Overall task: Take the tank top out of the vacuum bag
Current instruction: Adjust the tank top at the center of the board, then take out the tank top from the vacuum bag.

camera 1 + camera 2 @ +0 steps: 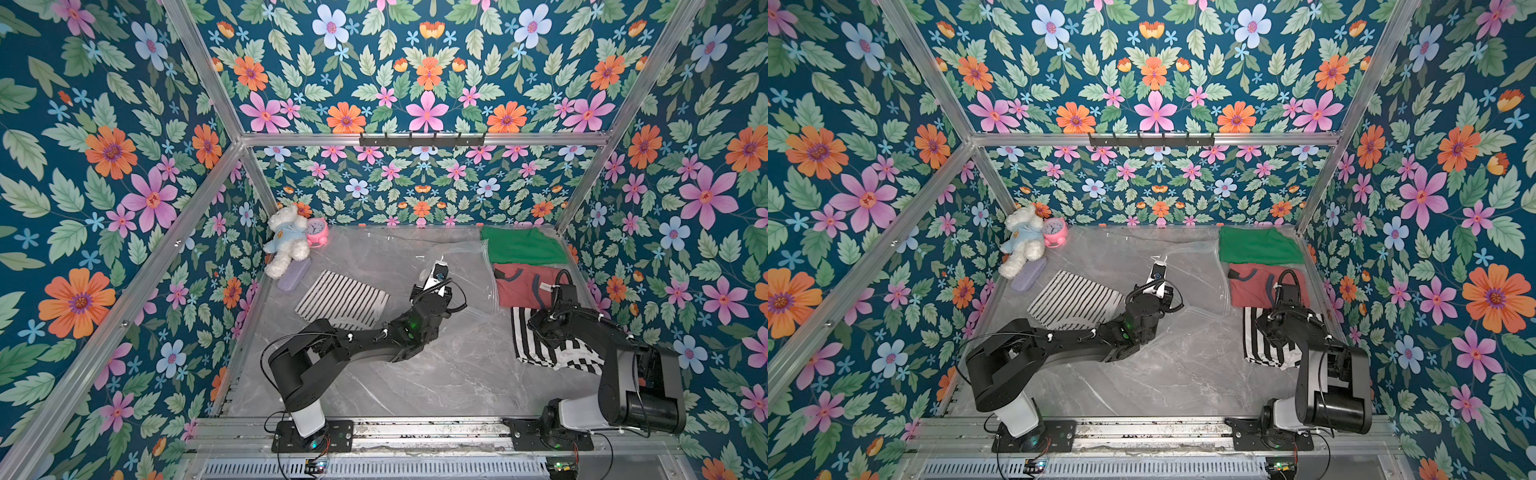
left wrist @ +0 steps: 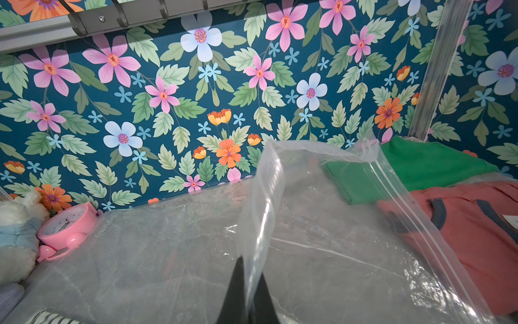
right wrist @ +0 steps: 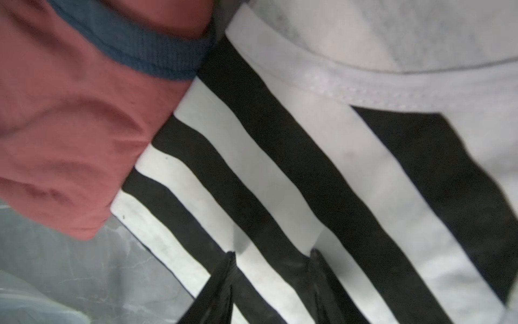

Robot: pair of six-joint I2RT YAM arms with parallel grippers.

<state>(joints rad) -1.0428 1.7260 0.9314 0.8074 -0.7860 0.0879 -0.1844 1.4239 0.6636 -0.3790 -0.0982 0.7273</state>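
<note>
My left gripper (image 1: 438,268) (image 2: 251,266) is shut on a raised flap of the clear vacuum bag (image 2: 322,224) (image 1: 461,266), holding it above the grey table. The bag's zip-seal strip (image 2: 406,202) runs slanting beside the flap. No garment shows inside the lifted part. A black-and-white broad-striped top with a white curved hem (image 1: 552,353) (image 3: 280,168), seemingly the tank top, lies on the table outside the bag at the right. My right gripper (image 3: 272,252) points down onto it, jaws apart, both tips touching the fabric.
A red garment with navy trim (image 1: 523,286) (image 3: 70,126) and a green one (image 1: 523,245) lie behind the striped top at the right wall. A thin-striped cloth (image 1: 345,299), a teddy (image 1: 286,241), a pink clock (image 1: 318,232) and a lilac case (image 1: 293,276) lie left.
</note>
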